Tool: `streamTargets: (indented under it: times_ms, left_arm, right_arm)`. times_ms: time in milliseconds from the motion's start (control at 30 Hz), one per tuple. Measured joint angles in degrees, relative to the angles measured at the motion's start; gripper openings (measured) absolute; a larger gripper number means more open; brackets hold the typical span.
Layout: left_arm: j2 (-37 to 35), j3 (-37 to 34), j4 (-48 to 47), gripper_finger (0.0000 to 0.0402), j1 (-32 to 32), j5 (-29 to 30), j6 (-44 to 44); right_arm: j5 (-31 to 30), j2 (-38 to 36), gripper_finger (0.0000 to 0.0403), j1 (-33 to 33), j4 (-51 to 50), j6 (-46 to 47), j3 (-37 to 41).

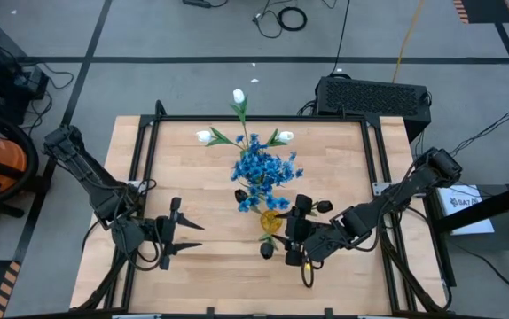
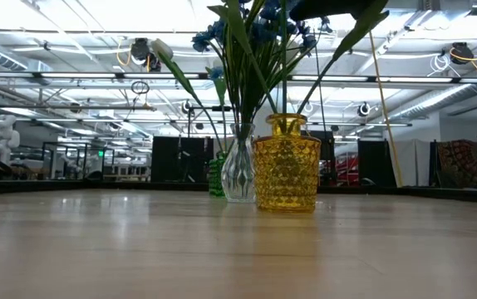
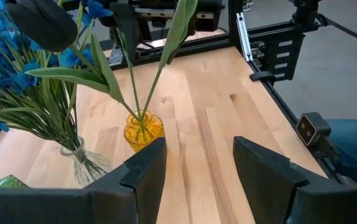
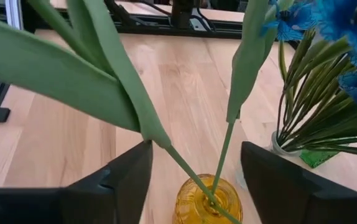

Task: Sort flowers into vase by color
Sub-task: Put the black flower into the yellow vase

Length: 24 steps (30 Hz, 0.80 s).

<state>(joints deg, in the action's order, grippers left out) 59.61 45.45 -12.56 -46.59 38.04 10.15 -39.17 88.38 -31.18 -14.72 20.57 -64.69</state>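
Yellow vase (image 4: 208, 200) w/ dark-bud flowers (image 1: 311, 206) sits below right gripper's (image 4: 194, 177) open jaws.

blue flowers (image 1: 263, 168), textured yellow vase (image 2: 286, 163)

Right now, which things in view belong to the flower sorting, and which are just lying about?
Part of the job:
- blue flowers in the clear vase
- white tulips
- dark buds in the yellow vase
- right gripper, open above the yellow vase
- left gripper, open, waiting apart

Lying about:
- black box behind the table
- cables on the floor
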Motion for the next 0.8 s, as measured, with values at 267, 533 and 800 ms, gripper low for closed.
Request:
streamTargets:
  times_ms: [267,533,800]
  left_arm:
    - [0.0,0.0,0.0,0.0194,0.0,0.0,0.0]
    - [0.0,0.0,0.0,0.0194,0.0,0.5,0.0]
    - [0.0,0.0,0.0,0.0194,0.0,1.5,0.0]
  right_arm:
    - [0.1,0.0,0.029,-3.6,-11.1,2.7,-6.6]
    - [-1.9,0.0,0.0282,-8.1,-16.9,4.7,-12.0]
    - [-6.3,0.0,0.0281,-6.1,-16.8,2.1,-13.4]
